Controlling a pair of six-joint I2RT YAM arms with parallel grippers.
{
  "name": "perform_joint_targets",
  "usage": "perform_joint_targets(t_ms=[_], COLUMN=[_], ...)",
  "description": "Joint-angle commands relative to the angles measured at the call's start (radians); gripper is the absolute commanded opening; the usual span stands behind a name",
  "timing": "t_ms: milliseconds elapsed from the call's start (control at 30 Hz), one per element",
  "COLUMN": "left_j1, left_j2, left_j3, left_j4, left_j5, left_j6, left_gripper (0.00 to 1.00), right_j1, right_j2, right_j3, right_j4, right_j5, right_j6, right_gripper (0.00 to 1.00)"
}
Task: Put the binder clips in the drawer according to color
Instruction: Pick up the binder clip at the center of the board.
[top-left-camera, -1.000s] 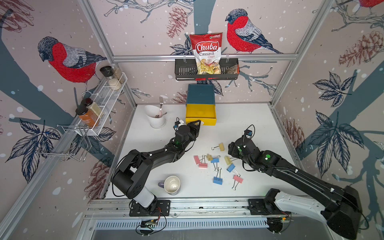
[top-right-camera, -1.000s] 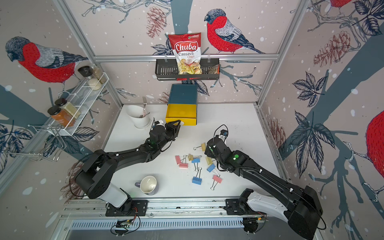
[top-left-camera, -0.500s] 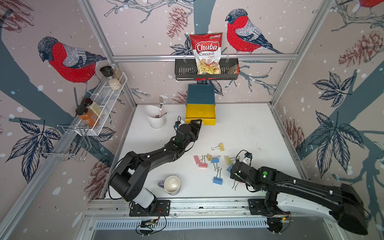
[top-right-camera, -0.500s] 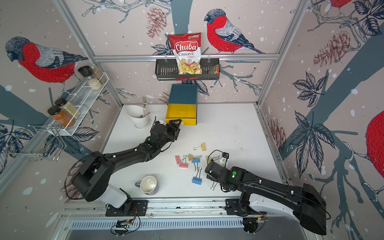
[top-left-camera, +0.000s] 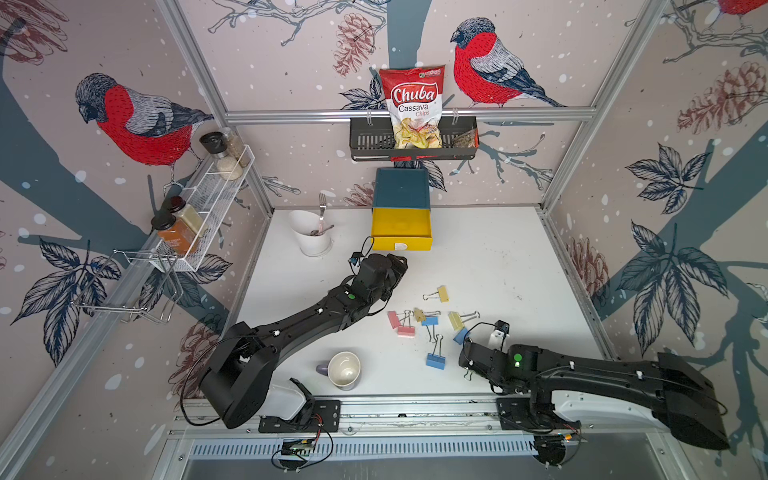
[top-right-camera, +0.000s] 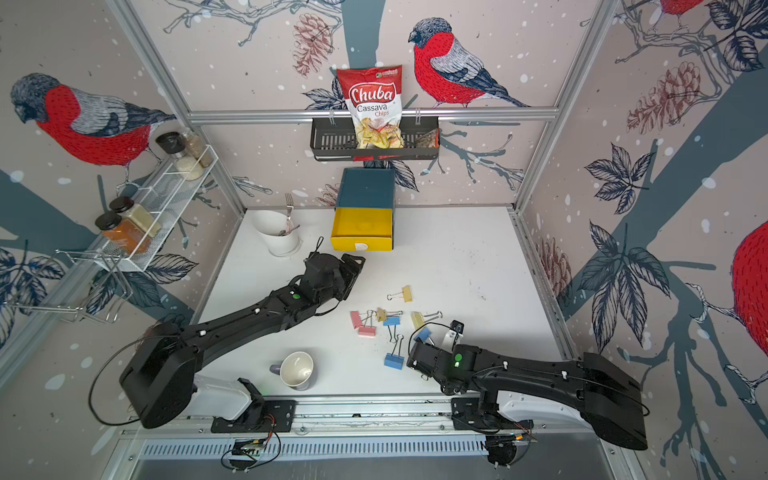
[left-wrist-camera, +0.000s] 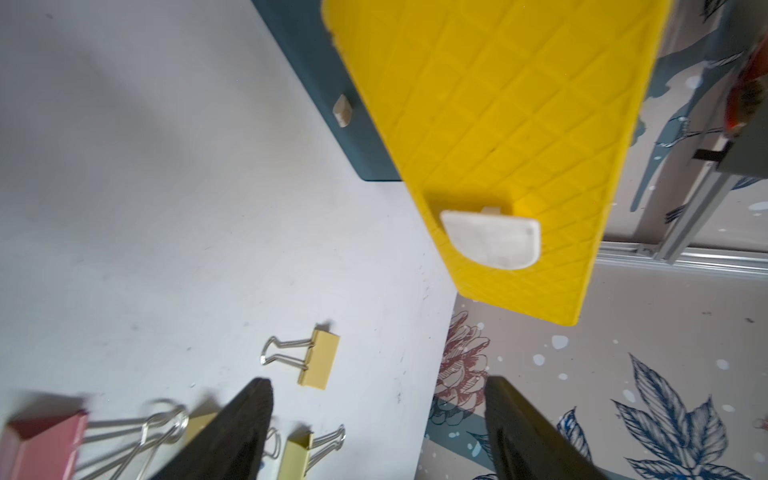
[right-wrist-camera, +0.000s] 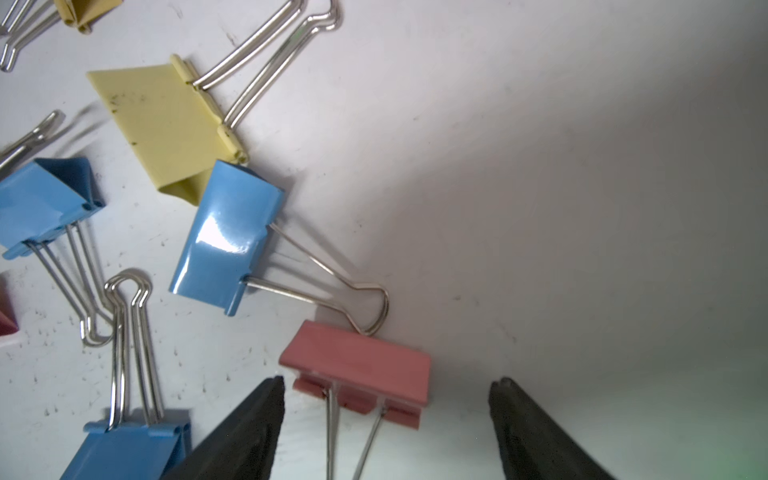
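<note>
Right arm (top-left-camera: 582, 370) hid the pink clip (right-wrist-camera: 357, 365) from above; its handles sat inside the spread right gripper (right-wrist-camera: 386, 399). Left gripper (left-wrist-camera: 378, 384) was spread too, empty, near the open drawer (top-left-camera: 401, 224) far back. Other clips (top-left-camera: 429, 321) lay mid white table (top-left-camera: 519, 257).

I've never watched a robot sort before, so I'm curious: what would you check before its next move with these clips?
1. Yellow drawer pulled open: ok.
2. Left gripper open and empty: ok.
3. Right gripper open: ok.
4. Pink clip lined up just ahead of it: ok.
5. Pink clip free of neighbours: not ok, blue clip's wire loop reaches it.
6. Which drawer takes pink: cannot tell.
</note>
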Motion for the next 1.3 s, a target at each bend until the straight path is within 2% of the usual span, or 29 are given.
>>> perform_joint_targets(t_ms=[0, 400, 533, 667, 800, 967, 1100, 1200, 1267], left_j1=[-0.027, -0.133, -0.159, -0.181, -0.195, -0.196, -0.196, -0.196, -0.196], left_j2=[-0.028, -0.126, -0.142, -0.156, -0.166, -0.189, -0.198, -0.191, -0.189], left_j3=[-0.003, -0.002, -0.008, -0.014, -0.017, -0.035, -0.033, -0.022, -0.017], left_j4=[-0.14, -0.359, -0.417, -0.458, -0.484, -0.494, -0.496, -0.499, -0.501], left_j5=[-0.064, -0.22, -0.248, -0.274, -0.287, -0.285, -0.271, -0.253, -0.243], left_j6=[0.05, 0.102, 0.095, 0.084, 0.085, 0.105, 0.136, 0.162, 0.174], left_gripper=[0.83, 0.83, 0.82, 0.81, 0.8, 0.79, 0.78, 0.78, 0.78], right_j1=[-0.01, -0.044, -0.042, -0.04, -0.041, -0.04, -0.041, -0.057, -0.083], right_j2=[0.015, 0.07, 0.074, 0.084, 0.084, 0.067, 0.031, -0.005, -0.019], right_j3=[-0.008, 0.007, -0.003, -0.006, 0.004, 0.042, 0.1, 0.174, 0.248], right_j4=[0.038, 0.077, 0.093, 0.097, 0.091, 0.05, -0.02, -0.062, -0.061], right_j5=[0.033, 0.029, 0.004, 0.005, 0.011, 0.045, 0.093, 0.144, 0.181], right_j6=[0.013, -0.014, -0.001, 0.002, 0.007, 0.001, -0.016, -0.073, -0.158], right_gripper=[0.82, 0.81, 0.76, 0.64, 0.59, 0.49, 0.47, 0.41, 0.41])
